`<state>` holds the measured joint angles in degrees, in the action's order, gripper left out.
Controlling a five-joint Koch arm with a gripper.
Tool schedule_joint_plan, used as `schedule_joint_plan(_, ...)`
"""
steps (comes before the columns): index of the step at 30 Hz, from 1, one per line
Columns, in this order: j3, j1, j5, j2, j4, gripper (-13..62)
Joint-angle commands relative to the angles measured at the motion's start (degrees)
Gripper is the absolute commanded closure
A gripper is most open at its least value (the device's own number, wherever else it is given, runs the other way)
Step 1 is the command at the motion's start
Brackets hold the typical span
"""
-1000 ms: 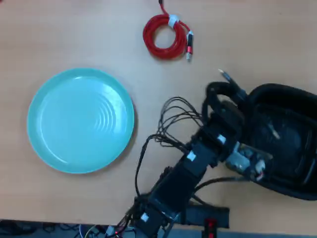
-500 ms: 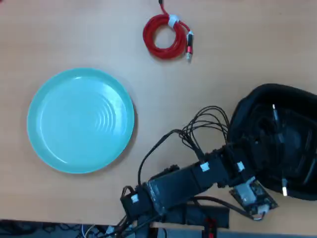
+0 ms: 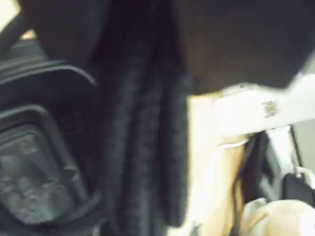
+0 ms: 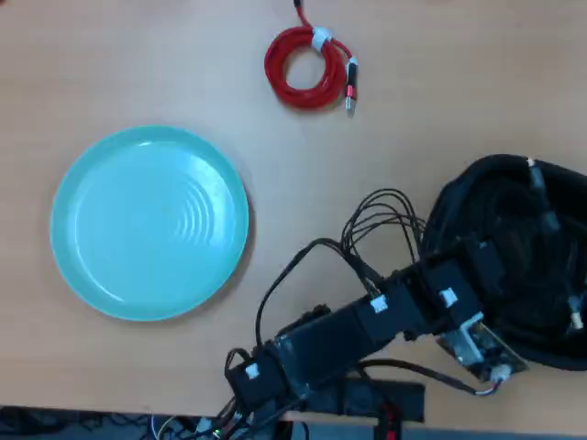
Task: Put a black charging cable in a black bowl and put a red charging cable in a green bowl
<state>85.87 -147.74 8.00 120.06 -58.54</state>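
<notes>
**Black cable at the black bowl; red cable not yet handled**

The jaws are seen only as a dark blurred mass in the wrist view, and in the overhead view they are hidden under the arm's own body, so it cannot be told whether they are apart, together, or clamped on anything. The gripper (image 4: 495, 275) is placed over the black bowl (image 4: 550, 348), at the right edge of the overhead view. Inside that bowl, a tangle of thin black strands with small pale plug tips is made out; this is judged to be the black charging cable (image 4: 541, 215), lying in or hanging just above the bowl. Whether it has been let go cannot be decided from these pictures. In the wrist view, the bowl's ridged inside (image 3: 34, 177) is seen close below.

The red charging cable (image 4: 307, 69) is found well apart, coiled on the surface (image 4: 440, 101) near the top, bound by its white tie. The green bowl (image 4: 149, 223) is seen at the left, with nothing in it.

By this judgement, the first half is done or nearly so; the second half is wholly left.
</notes>
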Motion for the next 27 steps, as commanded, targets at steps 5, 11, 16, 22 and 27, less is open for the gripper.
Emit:
schedule_joint_plan(5, -12.04, 0.09, -3.16, 0.18, 12.3, 55.2)
schedule_joint_plan(11, -8.44, -0.62, -4.22, -2.55, 12.74, 55.2)
schedule_joint_plan(16, -8.44, 0.09, -4.48, -8.88, 11.87, 55.2)
schedule_joint_plan(22, -9.14, -1.23, -4.22, -10.28, 10.63, 55.2)
schedule_joint_plan(27, -8.44, -1.32, -4.31, -13.97, 9.14, 54.8)
